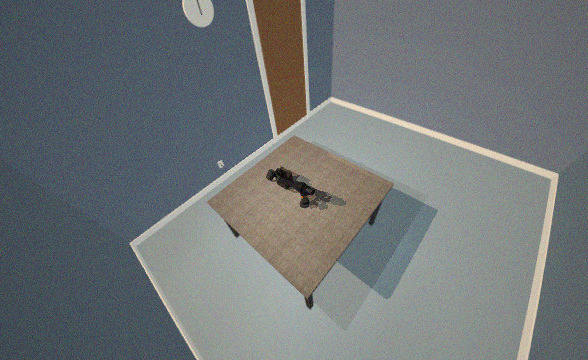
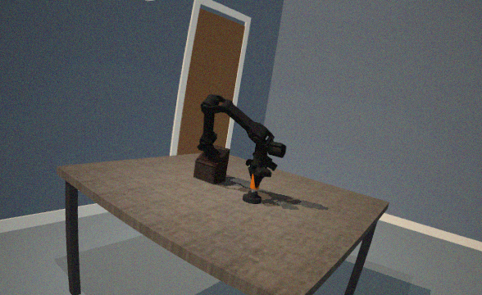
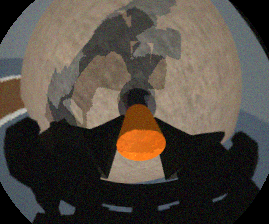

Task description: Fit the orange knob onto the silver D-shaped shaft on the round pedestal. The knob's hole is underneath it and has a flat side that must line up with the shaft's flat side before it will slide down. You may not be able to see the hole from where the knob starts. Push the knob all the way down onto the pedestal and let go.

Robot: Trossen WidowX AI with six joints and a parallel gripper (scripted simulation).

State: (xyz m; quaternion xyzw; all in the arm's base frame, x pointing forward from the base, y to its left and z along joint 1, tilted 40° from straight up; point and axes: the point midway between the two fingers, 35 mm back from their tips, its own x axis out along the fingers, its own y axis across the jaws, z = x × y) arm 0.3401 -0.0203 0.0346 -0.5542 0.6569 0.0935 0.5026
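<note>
Here the gripper [image 2: 254, 180] is clasping the orange knob [image 2: 252, 182] directly above the round pedestal [image 2: 252, 198] on the table [image 2: 184, 229], keeping the knob's axis over the shaft, presumably so its hidden flat can meet the shaft's flat before sliding down.

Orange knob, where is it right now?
In the exterior view the orange knob is held in the gripper, directly above the round pedestal near the table's middle.

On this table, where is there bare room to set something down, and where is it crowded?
Free patches: the near half of the table, toward the front edge, and the left side beyond the arm's base. Crowded: around the pedestal, where the gripper holds the orange knob directly above it.
</note>
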